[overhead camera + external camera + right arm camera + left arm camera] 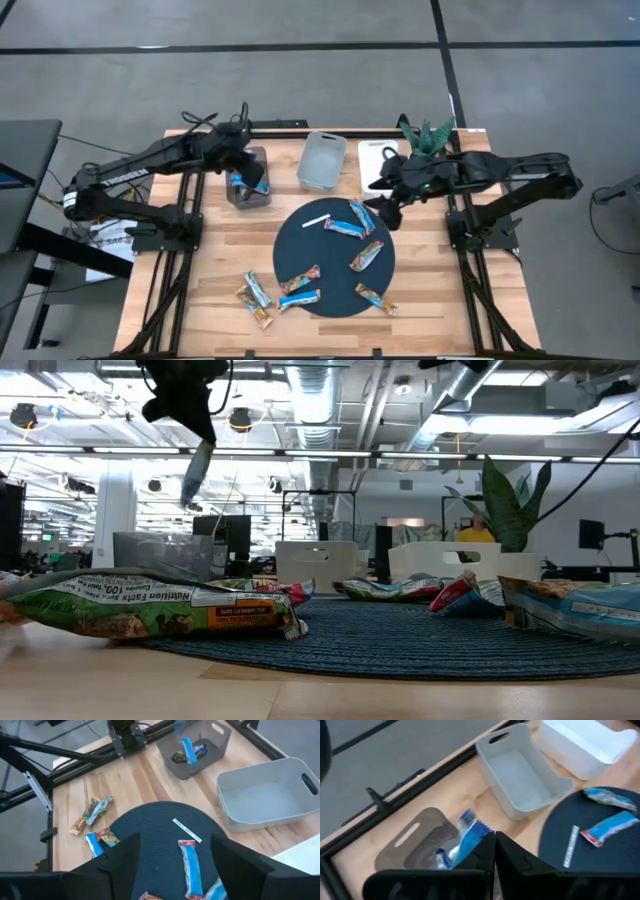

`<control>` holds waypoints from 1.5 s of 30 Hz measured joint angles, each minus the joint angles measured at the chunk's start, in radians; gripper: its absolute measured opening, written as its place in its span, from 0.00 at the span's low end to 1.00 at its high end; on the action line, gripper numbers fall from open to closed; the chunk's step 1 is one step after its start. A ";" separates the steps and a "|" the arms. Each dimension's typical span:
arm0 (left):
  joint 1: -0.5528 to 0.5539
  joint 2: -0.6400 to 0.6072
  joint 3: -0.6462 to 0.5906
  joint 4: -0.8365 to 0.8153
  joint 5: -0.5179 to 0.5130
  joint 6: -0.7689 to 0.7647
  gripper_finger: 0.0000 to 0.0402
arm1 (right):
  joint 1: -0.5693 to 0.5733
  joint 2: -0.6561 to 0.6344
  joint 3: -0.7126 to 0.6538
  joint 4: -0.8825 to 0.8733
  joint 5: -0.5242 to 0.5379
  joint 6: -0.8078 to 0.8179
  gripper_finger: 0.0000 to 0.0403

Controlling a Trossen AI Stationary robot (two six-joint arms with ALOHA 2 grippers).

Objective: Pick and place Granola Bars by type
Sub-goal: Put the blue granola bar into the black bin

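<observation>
One blue granola bar (470, 837) hangs in your left gripper (252, 180), its fingers clamped on the wrapper, directly above the dark grey bin (246, 195) at the table's (220, 270) left rear; at least one bar already lies inside. Your right gripper (172, 851) hovers over the round dark mat (310, 262), fingers spread wide, nothing held. Remaining bars (365, 255) lie scattered on the mat, with a cluster (255, 295) off its front-left edge. A light grey bin (322, 160) stands alongside.
</observation>
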 joint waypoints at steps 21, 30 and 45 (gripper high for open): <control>0.108 0.001 0.000 -0.052 -0.003 0.028 0.45 | -0.002 -0.045 0.000 -0.135 0.034 -0.044 0.58; 0.105 0.001 0.000 0.035 0.101 -0.043 0.44 | -0.002 -0.045 0.000 -0.163 0.055 -0.043 0.58; -0.059 0.252 0.000 0.131 0.212 -0.345 0.44 | -0.027 -0.045 0.000 -0.180 0.078 -0.016 0.58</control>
